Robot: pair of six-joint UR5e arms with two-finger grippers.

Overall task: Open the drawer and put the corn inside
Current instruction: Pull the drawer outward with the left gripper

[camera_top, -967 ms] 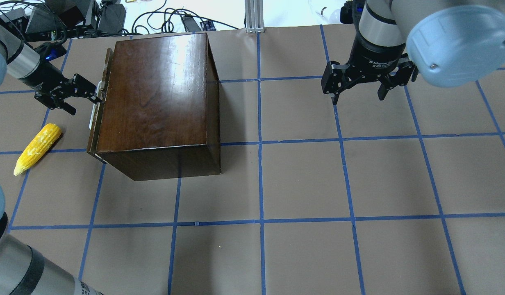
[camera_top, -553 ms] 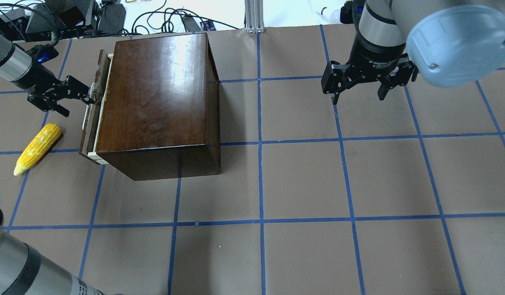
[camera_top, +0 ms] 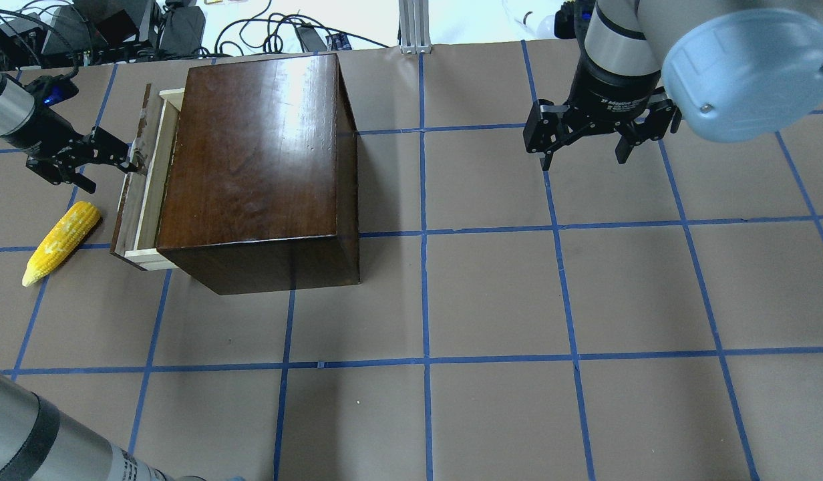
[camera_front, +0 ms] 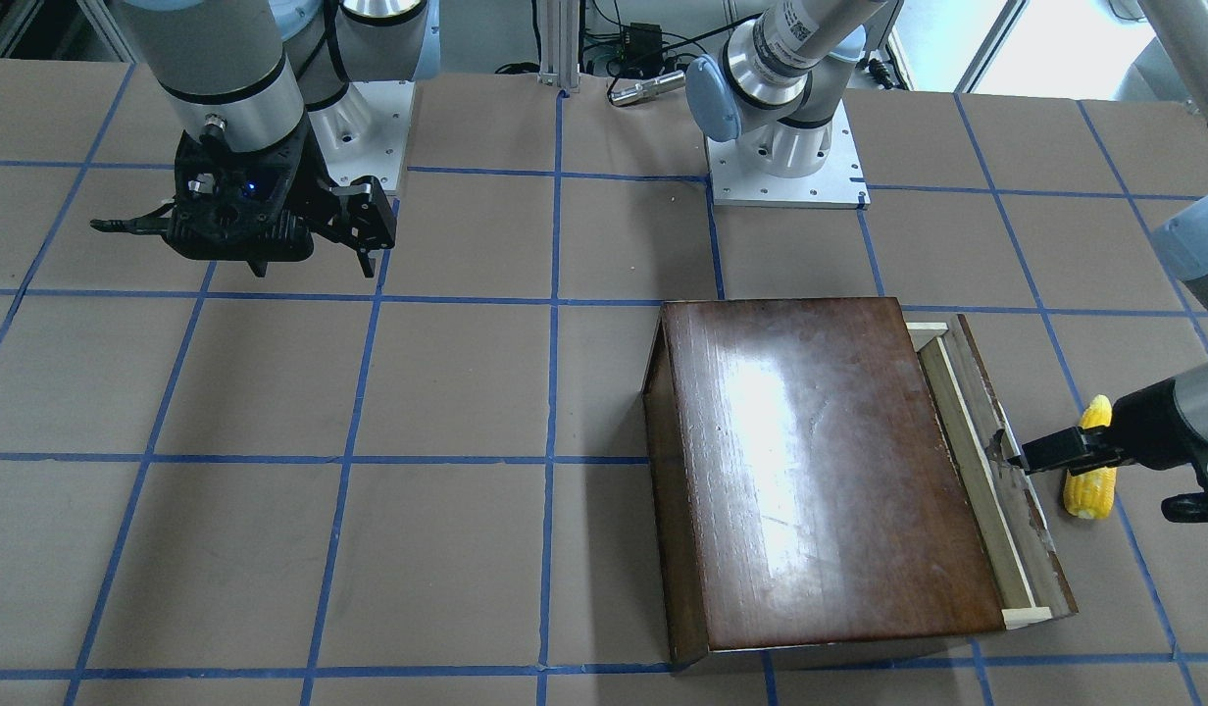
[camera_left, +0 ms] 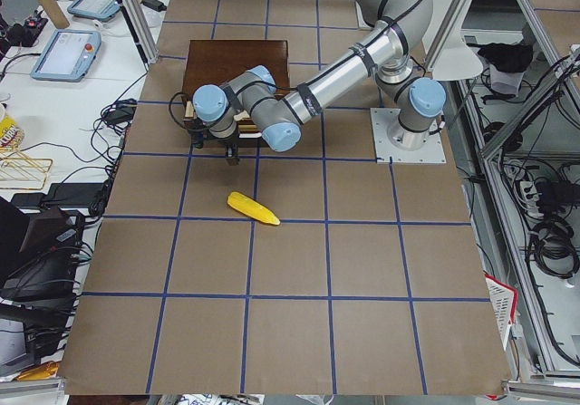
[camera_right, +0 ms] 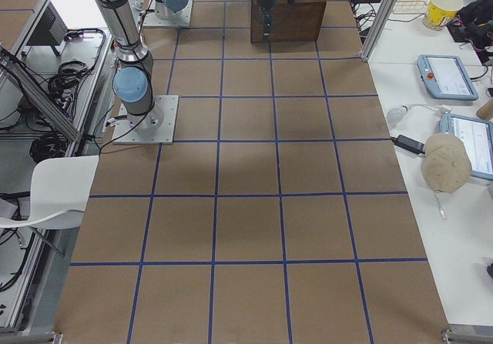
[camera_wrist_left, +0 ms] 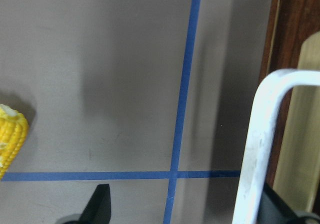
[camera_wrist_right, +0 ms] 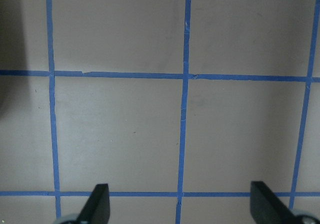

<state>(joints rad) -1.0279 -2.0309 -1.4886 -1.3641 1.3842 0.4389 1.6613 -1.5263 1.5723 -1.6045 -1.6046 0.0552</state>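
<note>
Change since a second ago is all at the shallow pale-wood drawer with a dark brown front panel (camera_top: 146, 195). It sat nearly flush in the glossy dark-brown wooden box (camera_top: 251, 153) then and showed only a sliver half a second later. Now it stands out far enough that a strip of the pale tray shows between the front panel and the box.

The left pincer (camera_top: 114, 172) has drawn back with it toward the counter's left end. Its jaws are spread wide, and one finger (camera_front: 1050, 450) is hooked at the small white metal pull (camera_wrist_left: 260, 149) on the front panel, while the other hangs free over the paper.

The box has not shifted. It sits toward the far edge of the brown paper-covered counter with its blue tape grid (camera_top: 491, 294), on the left half.

The small yellow toy corn cob (camera_top: 61, 240) lies where it lay before, on the counter outside the drawer. It is near the left end, just beside the front panel without touching it, and its pointed tip is turned toward the robot's side.

The right pincer (camera_top: 584, 160) has not moved either. It hangs with its jaws wide and nothing between them, above the counter near the far edge on the right half.
</note>
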